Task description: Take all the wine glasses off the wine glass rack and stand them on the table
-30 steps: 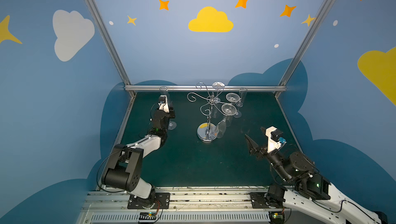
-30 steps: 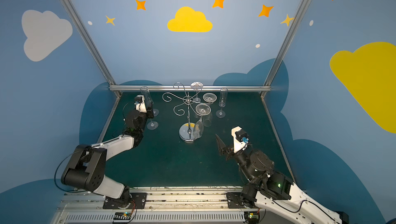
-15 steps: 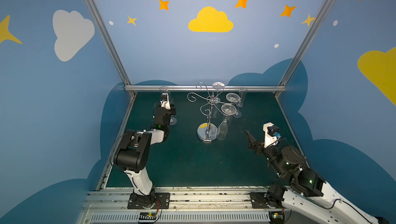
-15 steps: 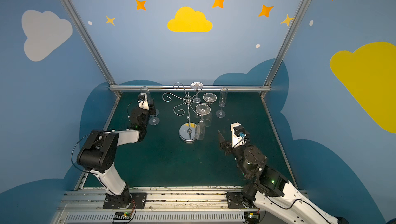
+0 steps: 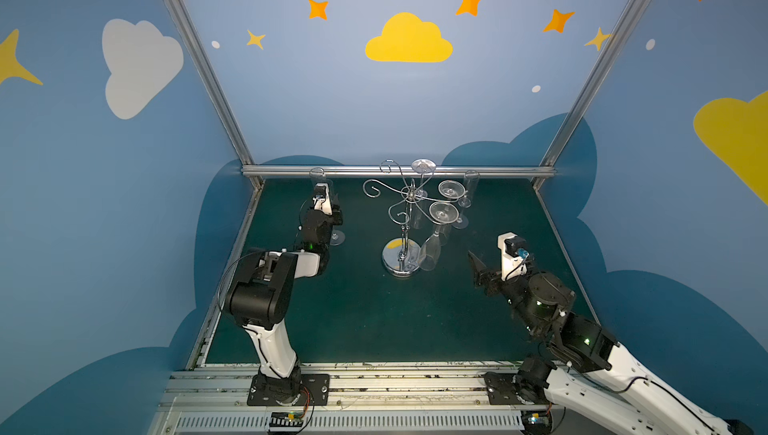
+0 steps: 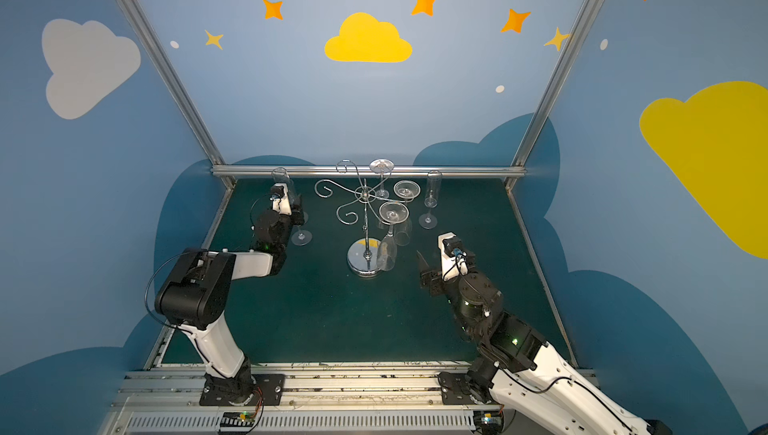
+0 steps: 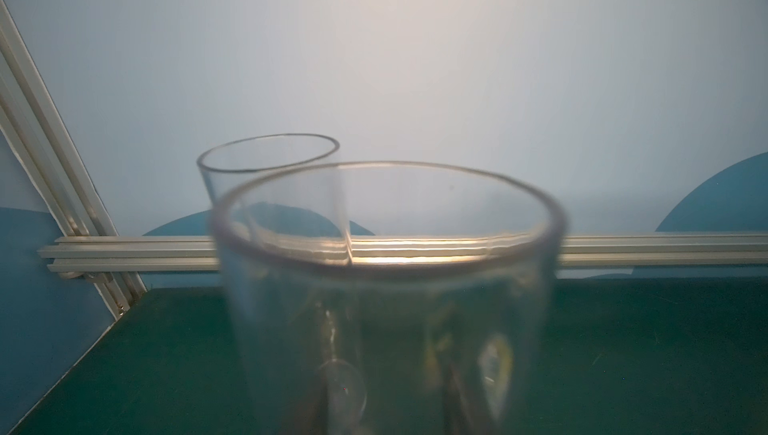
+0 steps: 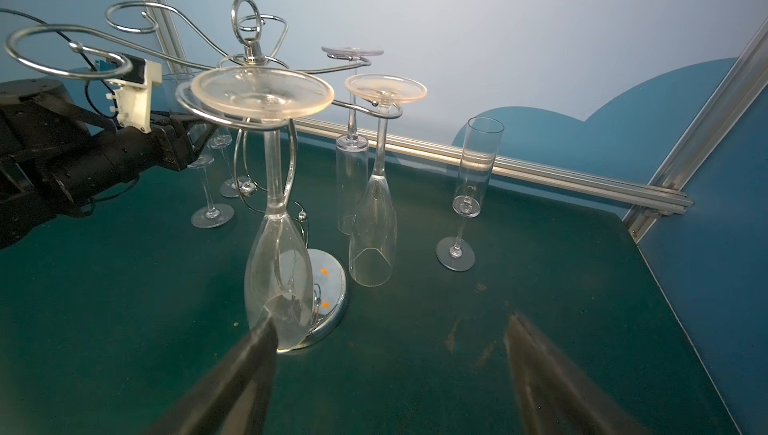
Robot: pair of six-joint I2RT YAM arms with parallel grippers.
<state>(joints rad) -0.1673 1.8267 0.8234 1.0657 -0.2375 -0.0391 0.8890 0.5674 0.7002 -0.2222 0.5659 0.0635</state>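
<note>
Left arm's rearing upright now, left gripper (image 8: 193,140) pinching the wine glass (image 7: 386,329), parking it well left of the wine glass rack (image 5: 399,266), while the wide-spread right gripper (image 8: 390,322) is lining up to slide out the hanging glass (image 8: 278,254) next.

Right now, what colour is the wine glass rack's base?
The rack base is mirror-like chrome silver; it shows best in the right wrist view.

Front of the green mat (image 5: 365,320) is wide open, and so's the lane from the right gripper (image 5: 474,269) to the nearest hanging glass (image 8: 278,266). Past that it gets crowded: more hung glasses (image 8: 372,229), a standing flute (image 8: 473,171). Back-left corner's blocked by the left gripper (image 8: 195,140) clutching a stemmed glass (image 7: 386,329).
</note>
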